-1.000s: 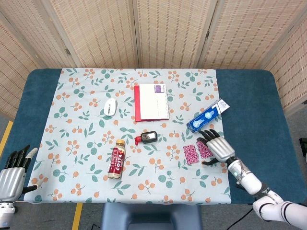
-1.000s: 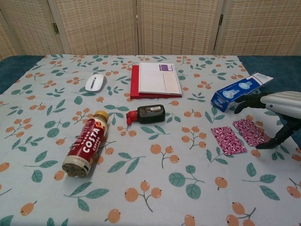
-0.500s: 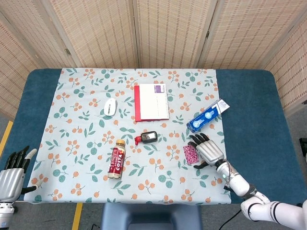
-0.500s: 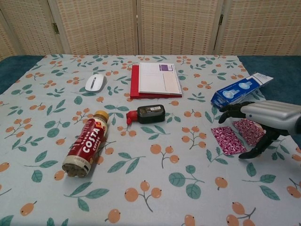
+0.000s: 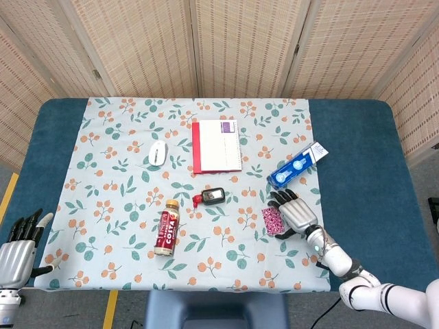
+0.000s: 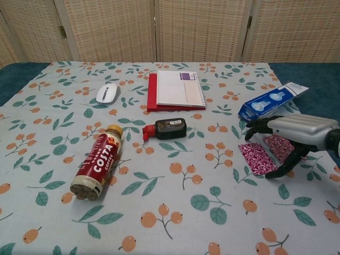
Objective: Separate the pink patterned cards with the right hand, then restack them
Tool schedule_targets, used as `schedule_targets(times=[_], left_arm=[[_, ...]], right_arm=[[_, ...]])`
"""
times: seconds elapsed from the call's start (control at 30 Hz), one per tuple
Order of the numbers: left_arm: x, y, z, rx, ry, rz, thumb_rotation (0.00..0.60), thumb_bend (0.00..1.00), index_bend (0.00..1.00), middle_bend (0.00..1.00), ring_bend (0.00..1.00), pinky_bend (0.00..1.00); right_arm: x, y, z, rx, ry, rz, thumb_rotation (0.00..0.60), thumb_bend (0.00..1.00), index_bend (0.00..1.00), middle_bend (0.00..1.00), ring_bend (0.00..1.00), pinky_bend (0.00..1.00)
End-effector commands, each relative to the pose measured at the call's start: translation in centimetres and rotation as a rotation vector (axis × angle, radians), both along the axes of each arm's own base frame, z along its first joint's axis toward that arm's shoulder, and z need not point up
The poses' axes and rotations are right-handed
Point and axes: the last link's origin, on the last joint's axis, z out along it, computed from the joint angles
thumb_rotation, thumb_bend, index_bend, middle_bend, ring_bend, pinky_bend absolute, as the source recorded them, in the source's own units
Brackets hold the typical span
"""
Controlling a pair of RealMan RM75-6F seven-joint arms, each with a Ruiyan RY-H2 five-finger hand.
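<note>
Two pink patterned cards (image 6: 258, 158) are seen side by side, right of centre on the tablecloth (image 6: 170, 212). The right hand (image 6: 289, 133) is spread over the right card, grasping nothing. The card could be creased if pressed unevenly.
</note>
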Motion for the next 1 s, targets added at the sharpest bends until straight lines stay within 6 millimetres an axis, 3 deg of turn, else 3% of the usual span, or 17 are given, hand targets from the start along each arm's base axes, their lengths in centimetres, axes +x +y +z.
schedule_targets(times=[0.03, 0.33, 0.57, 0.83, 1.0], left_arm=[[0.0, 0.0, 0.0, -0.001, 0.000, 0.000, 0.600, 0.22, 0.12, 0.01, 0.09, 0.00], [0.0, 0.0, 0.0, -0.003, 0.000, 0.000, 0.600, 0.22, 0.12, 0.01, 0.09, 0.00], [0.0, 0.1, 0.0, -0.005, 0.000, -0.001, 0.600, 0.22, 0.12, 0.01, 0.09, 0.00], [-0.1, 0.1, 0.0, -0.007, 0.001, 0.006, 0.600, 0.22, 0.12, 0.01, 0.09, 0.00], [0.1, 0.1, -0.2, -0.013, -0.001, 0.001, 0.600, 0.22, 0.12, 0.01, 0.09, 0.00]], right_arm=[[0.0, 0.0, 0.0, 0.001, 0.002, -0.001, 0.444, 0.18, 0.19, 0.07, 0.00, 0.00], [0.0, 0.1, -0.1, 0.001, 0.003, -0.004, 0.444, 0.18, 0.30, 0.08, 0.00, 0.00], [0.1, 0.3, 0.3, -0.009, -0.009, 0.000, 0.446, 0.18, 0.31, 0.08, 0.00, 0.00], [0.3, 0.4, 2.8, -0.058, -0.028, 0.025, 0.445, 0.18, 0.31, 0.08, 0.00, 0.00], [-0.5, -0.1, 4.6, -0.096, -0.006, 0.011, 0.444, 0.18, 0.31, 0.08, 0.00, 0.00]])
